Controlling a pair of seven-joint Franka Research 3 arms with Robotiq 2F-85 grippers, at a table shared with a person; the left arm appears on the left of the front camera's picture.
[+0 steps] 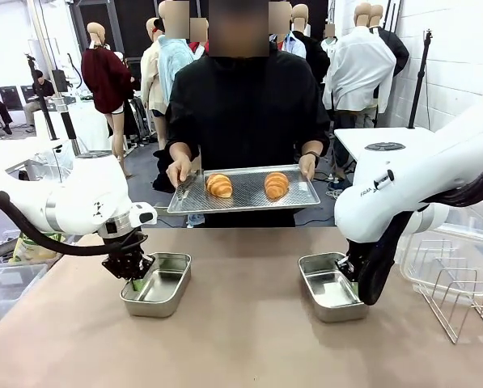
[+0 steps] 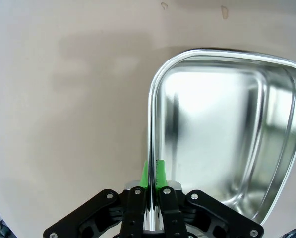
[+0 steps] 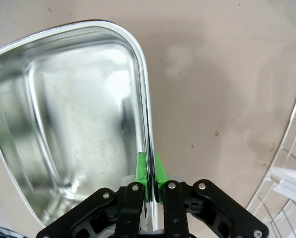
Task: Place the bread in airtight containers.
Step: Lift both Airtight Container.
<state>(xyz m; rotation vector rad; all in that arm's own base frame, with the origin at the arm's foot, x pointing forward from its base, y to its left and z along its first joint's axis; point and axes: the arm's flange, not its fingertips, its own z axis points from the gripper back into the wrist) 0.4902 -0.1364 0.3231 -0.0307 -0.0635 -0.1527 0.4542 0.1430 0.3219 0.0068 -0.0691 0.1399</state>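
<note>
Two empty tins, two croissants, one tray.

Perforated steel tray beyond the table; wire rack at right

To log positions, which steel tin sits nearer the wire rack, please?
The right tin, pinched by the right tool; the left tin sits far from the wire rack.
</note>
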